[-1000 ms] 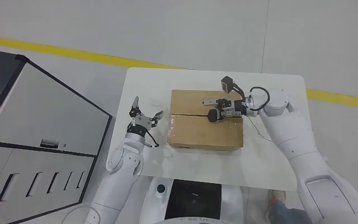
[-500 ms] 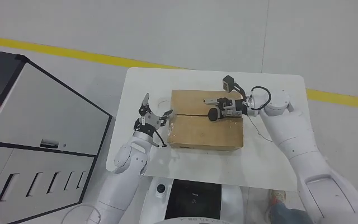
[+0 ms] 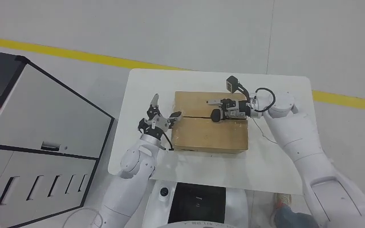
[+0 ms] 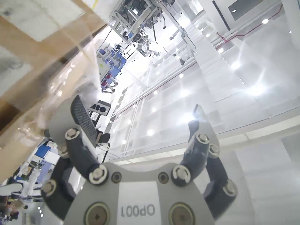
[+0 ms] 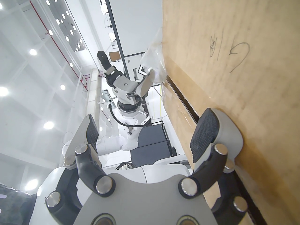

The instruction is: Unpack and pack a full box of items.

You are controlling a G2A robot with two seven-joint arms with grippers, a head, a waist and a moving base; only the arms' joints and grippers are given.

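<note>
At the far left, on the pale floor, stands a big grey panel in a dark frame, and a yellow floor stripe runs behind it. Next comes the white rectangular table. Over its left part is the left gripper, just off the left end of the box and raised to about the level of its top. Its claw is spread wide with nothing between the fingers, as the left wrist view shows plainly. One ribbed finger pad sits close to a crumpled strip of clear tape that sticks out from the box's edge; whether they touch cannot be told. The brown cardboard box lies flat in the middle of the table with its top flaps closed, and a dark seam runs along the top between them. Dark pen scribbles mark one flap. Over the right part of the box top is the right gripper, also wide open and holding nothing. One black-padded finger lies against the cardboard just beside the seam, while the other stands clear of the box in the air.
</note>
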